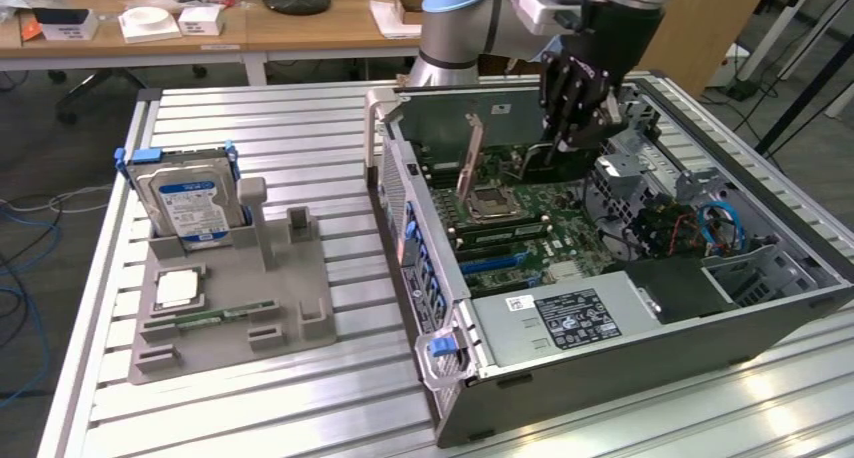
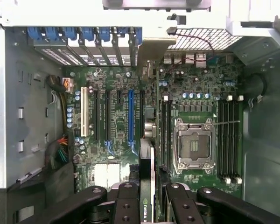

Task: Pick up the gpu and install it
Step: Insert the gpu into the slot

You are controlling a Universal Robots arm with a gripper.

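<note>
End effector (image 1: 582, 138) low in the open case (image 1: 747, 308), directly over the gpu (image 2: 147, 163); gpu upright above the motherboard (image 2: 116, 121). It grips the gpu.

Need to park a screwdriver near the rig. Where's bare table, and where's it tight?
Free: slatted table beyond the hard drive, the narrow strip between the grey parts tray and the PC case, and the near edge in front of the tray. Crowded: inside the case, where the gripper hangs over the motherboard, holding the upright gpu.
</note>
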